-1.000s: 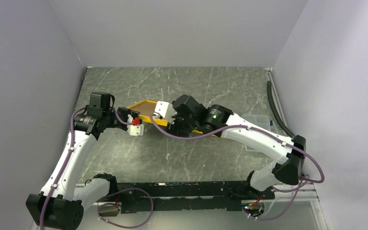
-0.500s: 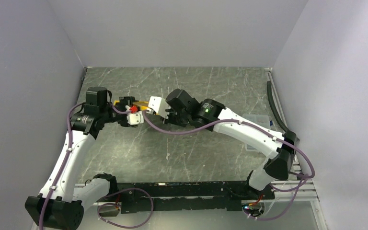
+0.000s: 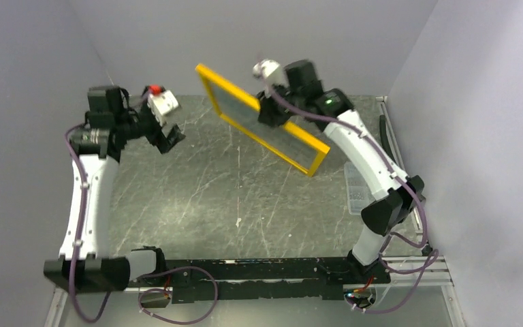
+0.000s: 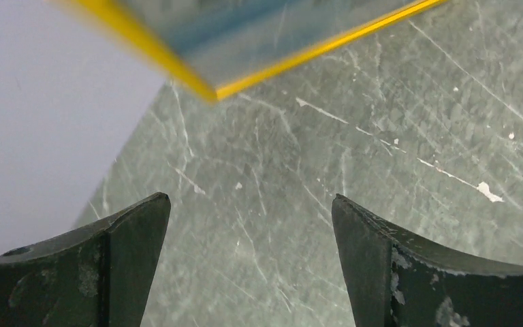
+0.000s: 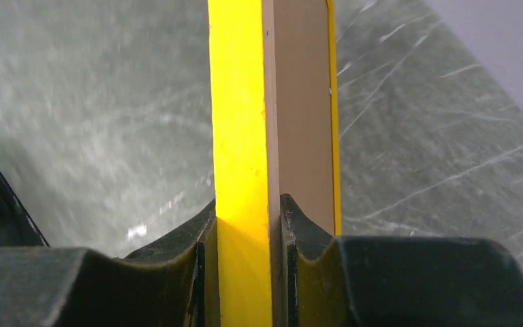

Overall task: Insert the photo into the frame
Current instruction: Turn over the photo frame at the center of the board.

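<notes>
The frame (image 3: 265, 120), with its narrow yellow border and see-through pane, hangs tilted in the air over the back of the table. My right gripper (image 3: 271, 109) is shut on its upper long edge. In the right wrist view the yellow edge and wood-coloured back of the frame (image 5: 242, 129) run straight up between the jaws of that gripper (image 5: 245, 208). My left gripper (image 3: 169, 140) is raised at the left, open and empty, apart from the frame. The left wrist view shows that gripper (image 4: 250, 204) above bare table, with a corner of the frame (image 4: 245, 41) higher up. The photo is partly in view behind the pane.
A clear plastic container (image 3: 361, 187) lies at the table's right side, and a black hose (image 3: 389, 153) runs along the right wall. Grey walls close in the left, back and right. A small white speck (image 3: 238, 221) lies on the marbled table (image 3: 204, 191).
My left gripper opened, let go of the frame and rose to the left. The right arm lifted the frame off the table up and towards the back, tilting it on edge.
</notes>
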`<action>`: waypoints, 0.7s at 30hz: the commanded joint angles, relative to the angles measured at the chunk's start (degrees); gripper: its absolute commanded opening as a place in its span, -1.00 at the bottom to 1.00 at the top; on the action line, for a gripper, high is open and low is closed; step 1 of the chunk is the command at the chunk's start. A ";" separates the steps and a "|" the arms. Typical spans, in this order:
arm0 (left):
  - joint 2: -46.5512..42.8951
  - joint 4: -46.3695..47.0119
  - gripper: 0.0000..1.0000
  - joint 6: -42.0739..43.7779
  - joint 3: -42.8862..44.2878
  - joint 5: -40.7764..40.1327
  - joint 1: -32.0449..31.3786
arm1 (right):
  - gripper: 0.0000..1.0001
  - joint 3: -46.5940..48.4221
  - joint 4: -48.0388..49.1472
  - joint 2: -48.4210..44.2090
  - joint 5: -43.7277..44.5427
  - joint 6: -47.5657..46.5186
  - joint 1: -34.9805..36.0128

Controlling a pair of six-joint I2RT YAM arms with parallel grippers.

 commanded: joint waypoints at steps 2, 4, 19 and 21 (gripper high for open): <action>12.07 -17.41 0.88 -9.27 13.88 8.98 9.88 | -0.86 -2.22 13.77 4.81 -24.59 27.06 -14.96; 13.34 -18.95 0.88 -9.24 14.81 10.95 11.96 | -0.86 -3.97 17.17 6.50 -29.05 32.41 -19.21; 8.26 -8.90 0.88 -12.54 3.35 15.38 14.09 | -0.91 -2.55 19.28 10.05 -30.35 42.13 -32.67; 8.27 -8.71 0.88 -12.31 2.76 15.79 14.29 | -0.91 -1.78 18.63 9.97 -29.86 42.13 -32.83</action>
